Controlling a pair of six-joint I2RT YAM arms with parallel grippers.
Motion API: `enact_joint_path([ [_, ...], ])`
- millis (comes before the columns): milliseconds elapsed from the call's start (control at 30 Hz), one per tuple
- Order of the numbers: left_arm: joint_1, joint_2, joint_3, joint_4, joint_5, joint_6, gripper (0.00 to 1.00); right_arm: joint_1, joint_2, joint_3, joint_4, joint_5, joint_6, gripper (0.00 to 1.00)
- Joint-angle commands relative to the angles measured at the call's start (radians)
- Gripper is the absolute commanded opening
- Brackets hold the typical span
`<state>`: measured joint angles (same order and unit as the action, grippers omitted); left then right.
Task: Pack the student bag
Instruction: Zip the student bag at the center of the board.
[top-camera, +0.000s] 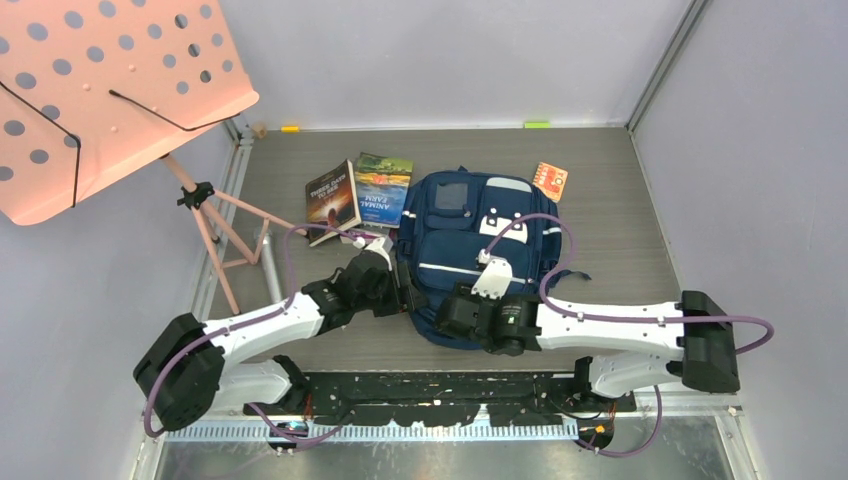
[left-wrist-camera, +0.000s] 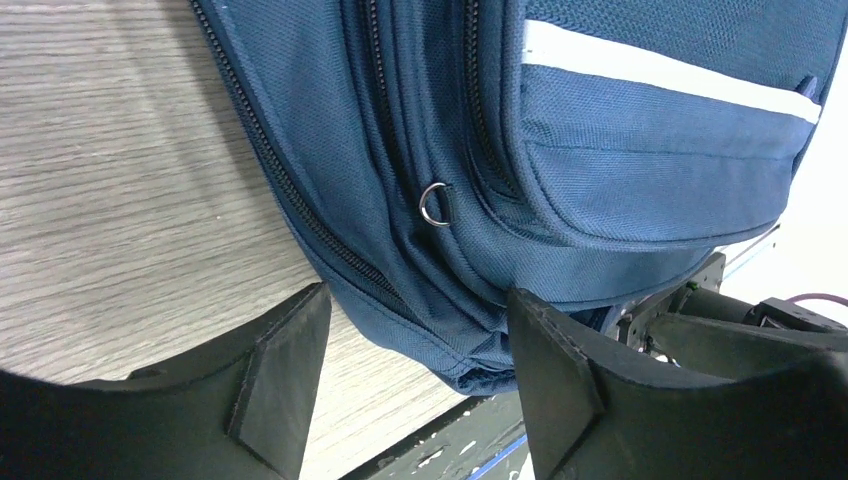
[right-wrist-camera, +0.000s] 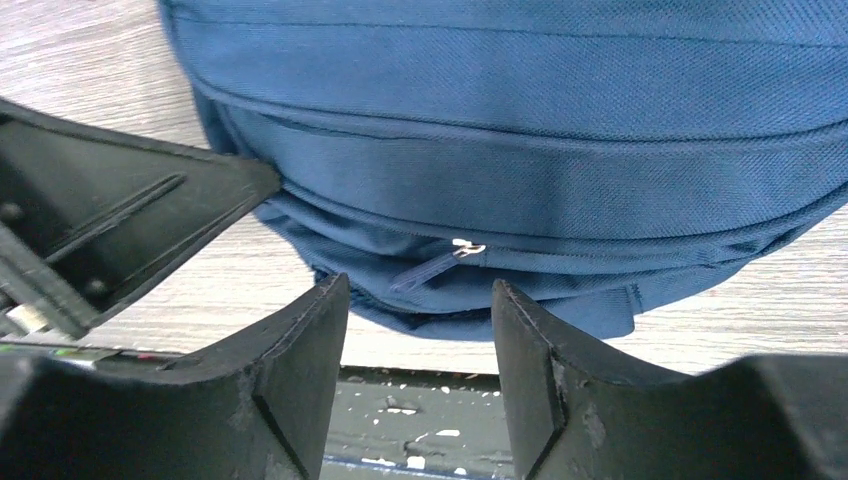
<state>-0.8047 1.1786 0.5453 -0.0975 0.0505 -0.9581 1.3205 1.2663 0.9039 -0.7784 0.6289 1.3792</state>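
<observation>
**A:** Where was the student bag (top-camera: 470, 250) just then?

**B:** It lay flat in the middle of the worktop (top-camera: 620, 200) with its front pocket up and its near end close to the arms' rail. Two books (top-camera: 358, 192) lay just beside its far-left corner, and a small orange card (top-camera: 550, 180) lay near its far-right corner. Nothing was packed yet.

**A:** And the arms?

**B:** The left arm (top-camera: 300, 318) was at the bag's near-left side and the right arm (top-camera: 610, 325) was at its near end. Both sets of jaws stood open and gripped nothing. In the right wrist view the zip pull (right-wrist-camera: 440, 262) lay just ahead of the gap between them, on a zip that looked closed.

**A:** So which step was that?

**B:** I judged it to be the opening step, getting the main compartment unzipped before any book went in.

**A:** What did the next move call for?

**B:** Probably the right jaws had to ease forward and pinch that small pull squarely. The left jaws would need to take the fabric near the metal ring (left-wrist-camera: 435, 205), so the soft bag didn't slide along with the zip.
</observation>
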Motion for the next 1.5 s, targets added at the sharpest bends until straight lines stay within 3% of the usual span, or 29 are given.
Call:
enact_joint_path([
  [0,0.004,0.008,-0.01,0.082,0.029,-0.018,0.65,0.005,0.038,0.001,0.043,0.058,0.044,0.58],
  [267,0.004,-0.046,-0.048,0.072,0.023,-0.034,0.63,0.004,0.108,0.012,0.069,0.057,0.022,0.54],
  [333,0.004,-0.063,-0.063,0.063,0.017,-0.04,0.57,0.003,0.119,0.013,0.071,0.061,0.02,0.54],
  [367,0.004,-0.072,-0.073,0.064,0.013,-0.042,0.47,0.0,0.122,0.013,0.072,0.06,0.019,0.54],
  [433,0.004,-0.085,-0.089,0.069,0.01,-0.046,0.39,-0.004,0.131,0.011,0.076,0.054,0.016,0.53],
  [567,0.004,-0.063,-0.088,0.075,0.011,-0.041,0.47,-0.009,0.15,0.007,0.08,0.053,0.011,0.48],
  [867,0.004,0.022,-0.055,0.138,0.012,-0.035,0.57,-0.009,0.167,0.01,0.068,0.052,-0.003,0.19],
  [1000,0.004,0.03,-0.045,0.142,-0.04,-0.023,0.35,-0.01,0.16,0.009,0.046,0.063,-0.011,0.03],
  [1067,0.004,0.032,-0.034,0.137,-0.073,-0.012,0.15,-0.01,0.158,0.011,0.03,0.064,-0.02,0.01],
  [1133,0.012,0.04,-0.012,0.12,-0.083,0.011,0.03,-0.01,0.156,0.015,0.01,0.063,-0.029,0.0],
  [1267,0.067,0.052,0.021,0.074,-0.08,0.064,0.0,-0.01,0.13,0.006,-0.028,0.051,-0.043,0.0],
  [1467,0.234,0.096,0.086,0.046,0.002,0.18,0.0,-0.009,0.08,-0.032,-0.07,0.015,-0.054,0.0],
])
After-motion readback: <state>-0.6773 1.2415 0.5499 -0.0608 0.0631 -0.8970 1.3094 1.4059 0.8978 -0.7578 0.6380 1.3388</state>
